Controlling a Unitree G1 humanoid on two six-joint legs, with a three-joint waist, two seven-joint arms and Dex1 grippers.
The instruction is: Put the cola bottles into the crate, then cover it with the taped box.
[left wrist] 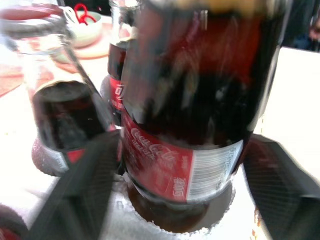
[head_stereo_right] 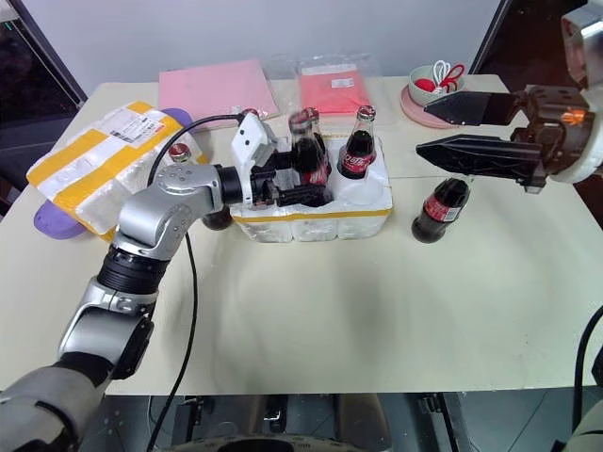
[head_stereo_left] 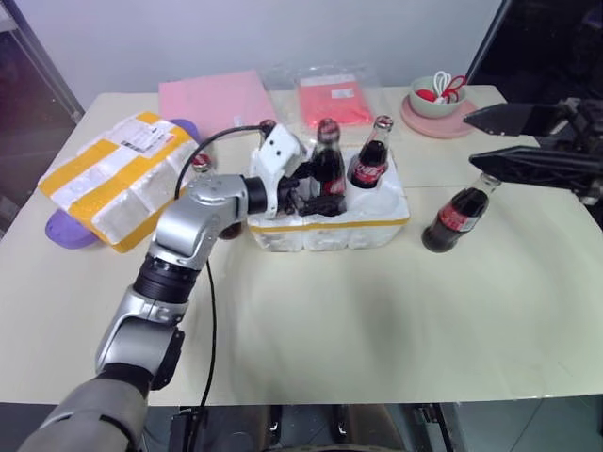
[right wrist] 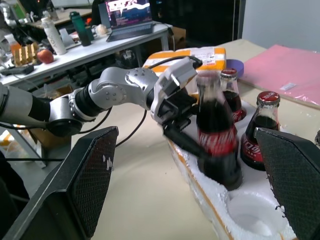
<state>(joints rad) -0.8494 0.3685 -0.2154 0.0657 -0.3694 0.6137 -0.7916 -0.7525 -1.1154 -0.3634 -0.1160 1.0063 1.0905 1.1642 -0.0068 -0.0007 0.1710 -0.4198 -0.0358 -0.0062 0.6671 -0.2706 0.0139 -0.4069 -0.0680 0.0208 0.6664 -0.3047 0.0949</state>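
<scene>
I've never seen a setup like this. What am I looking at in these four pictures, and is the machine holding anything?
It is a humanoid robot with two arms, each ending in a gripper of two black fingers. The two wide pictures come from cameras on its head, looking down at a table. The other two come from cameras on each wrist, looking out between that gripper's fingers.

On the table sits a white foam crate with round wells for cola bottles. The left gripper is at a bottle standing in a well, its fingers spread on either side, so it does not seem to be gripping. The right gripper hovers open and empty above another bottle standing on the table. A yellow-taped box, pink packets and a bowl lie farther back.
</scene>
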